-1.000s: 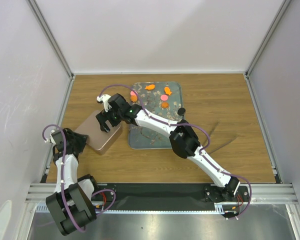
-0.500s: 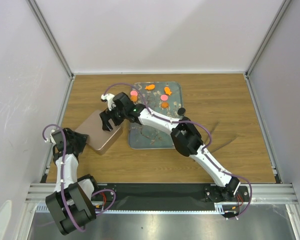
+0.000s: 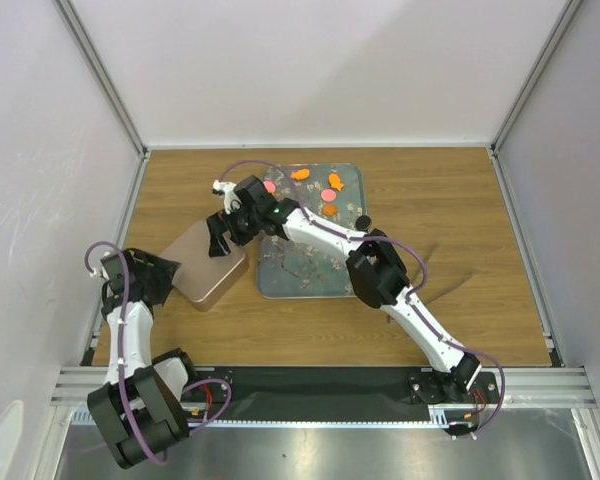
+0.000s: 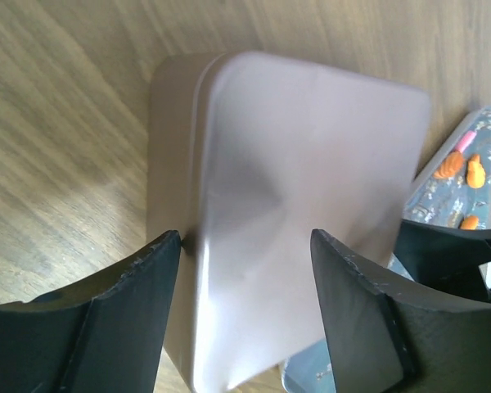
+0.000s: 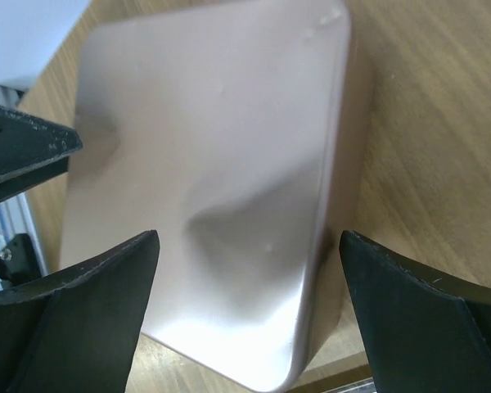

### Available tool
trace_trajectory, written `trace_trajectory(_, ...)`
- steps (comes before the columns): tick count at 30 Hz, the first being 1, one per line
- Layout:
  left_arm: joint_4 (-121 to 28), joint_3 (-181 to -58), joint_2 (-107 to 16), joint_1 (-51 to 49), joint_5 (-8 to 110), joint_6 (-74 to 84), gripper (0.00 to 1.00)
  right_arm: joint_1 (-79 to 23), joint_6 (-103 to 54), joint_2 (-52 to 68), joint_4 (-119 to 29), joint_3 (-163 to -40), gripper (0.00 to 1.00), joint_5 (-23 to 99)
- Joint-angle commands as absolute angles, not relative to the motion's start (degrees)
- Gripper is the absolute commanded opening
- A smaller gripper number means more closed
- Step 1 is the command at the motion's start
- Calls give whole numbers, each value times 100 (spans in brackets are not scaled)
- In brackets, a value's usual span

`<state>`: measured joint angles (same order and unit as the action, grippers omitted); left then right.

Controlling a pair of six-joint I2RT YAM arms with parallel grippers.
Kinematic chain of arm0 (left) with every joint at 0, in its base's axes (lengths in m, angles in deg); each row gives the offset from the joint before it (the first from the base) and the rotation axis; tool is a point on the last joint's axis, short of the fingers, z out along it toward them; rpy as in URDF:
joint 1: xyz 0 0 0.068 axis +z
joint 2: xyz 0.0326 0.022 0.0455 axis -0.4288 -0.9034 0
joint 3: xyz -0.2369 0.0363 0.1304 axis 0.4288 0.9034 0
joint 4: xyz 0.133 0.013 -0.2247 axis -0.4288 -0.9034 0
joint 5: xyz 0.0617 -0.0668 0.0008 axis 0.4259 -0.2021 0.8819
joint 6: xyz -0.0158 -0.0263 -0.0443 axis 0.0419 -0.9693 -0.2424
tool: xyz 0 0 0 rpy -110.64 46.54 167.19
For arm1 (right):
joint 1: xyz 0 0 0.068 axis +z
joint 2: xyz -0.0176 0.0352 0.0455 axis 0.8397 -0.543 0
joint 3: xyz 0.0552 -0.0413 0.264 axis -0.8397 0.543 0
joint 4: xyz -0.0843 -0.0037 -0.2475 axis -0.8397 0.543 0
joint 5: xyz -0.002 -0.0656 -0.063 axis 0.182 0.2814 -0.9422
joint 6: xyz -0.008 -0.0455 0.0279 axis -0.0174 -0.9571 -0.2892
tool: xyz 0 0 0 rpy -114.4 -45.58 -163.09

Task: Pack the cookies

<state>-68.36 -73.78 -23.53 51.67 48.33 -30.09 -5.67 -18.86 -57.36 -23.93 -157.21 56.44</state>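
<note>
Your left end effector [image 4: 245,237] sits low at the near-left corner of the square metal tin [image 3: 202,265], jaws parted and gripping nothing. From its wrist view the brownish-pink lid [image 4: 303,188] fills the space between the two dark fingers [image 4: 106,327], and the left one looks to be right at the tin's edge.

Your right end effector [image 5: 247,237] reaches across from the other side and hovers over the same tin, jaws spread wide with nothing held. The lid is on.

The cookies [image 3: 328,195] are not in the tin. They lie on the far end of the blue-grey floral tray [image 3: 310,270], just right of the tin on the wooden desk [image 3: 430,200]: two pink discs, an orange fish shape, a couple more orange pieces and one black disc near the tray's right edge.
</note>
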Motion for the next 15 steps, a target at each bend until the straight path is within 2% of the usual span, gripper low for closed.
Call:
trace_trajectory(1,-7032,-7834,-2200,5097,4753,-2850,71,-683,-1619,-5252,-2642,-16138,100,5934)
trace_trajectory(11,-7893,-8607,-1603,5097,5421,-2499,72,-903,-1469,-4910,-2774,-16209,100,5820)
trace_trajectory(15,-8025,-9046,-1365,5097,5361,-2061,69,-956,-1425,-4481,-2809,-15841,99,5645)
